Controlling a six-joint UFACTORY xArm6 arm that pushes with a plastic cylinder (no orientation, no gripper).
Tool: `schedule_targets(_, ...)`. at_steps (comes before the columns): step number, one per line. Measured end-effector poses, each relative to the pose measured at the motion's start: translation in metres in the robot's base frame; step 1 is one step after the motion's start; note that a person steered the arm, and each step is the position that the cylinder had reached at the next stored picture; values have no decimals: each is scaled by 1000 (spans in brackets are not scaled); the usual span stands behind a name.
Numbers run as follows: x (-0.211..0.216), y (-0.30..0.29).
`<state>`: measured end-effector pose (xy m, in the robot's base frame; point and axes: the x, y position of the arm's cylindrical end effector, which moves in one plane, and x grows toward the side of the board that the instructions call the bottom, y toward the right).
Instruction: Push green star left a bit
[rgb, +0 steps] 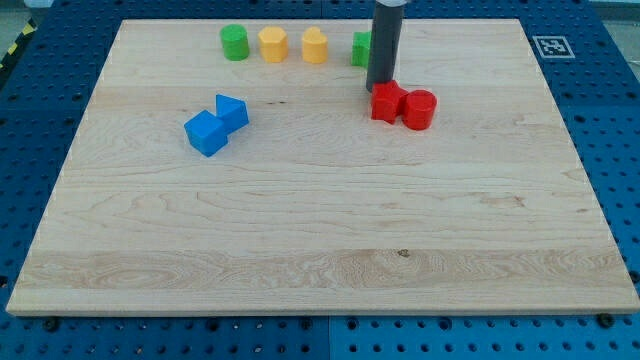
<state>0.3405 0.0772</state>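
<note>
I am an arm ending in a plain dark rod, with no gripper to release, clench or grasp anything; only my tip (378, 90) is resting on the wooden surface (320, 250). My tip is sitting toward the view's top, touching or nearly touching the red star-like block (388, 102) just to its right and below. A red cylinder (419, 109) is sitting just beyond that, against the red block.

The green star (360, 48) is lying just above my tip, toward the view's top edge, mostly hidden behind my rod, so only its left part is showing. Further to my tip's left along that same row are sitting a yellow block (315, 45), another yellow block (272, 44) and a green cylinder (234, 42). Two blue blocks (217, 124) are touching each other well to my left and lower.

I am judging that the approach is under way, not the push. Next I likely need to get onto the star's right side, then nudge it briefly left, stopping before the nearest yellow block.
</note>
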Motion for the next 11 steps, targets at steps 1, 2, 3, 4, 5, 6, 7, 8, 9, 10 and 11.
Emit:
schedule_targets(1,9,9)
schedule_targets(2,10,22)
schedule_targets(3,-9,24)
schedule_targets(4,-30,24)
schedule_targets(5,-41,24)
schedule_targets(6,-65,48)
schedule_targets(7,-87,81)
schedule_targets(8,-98,84)
schedule_targets(9,-98,50)
schedule_targets(10,-98,8)
schedule_targets(11,-98,-9)
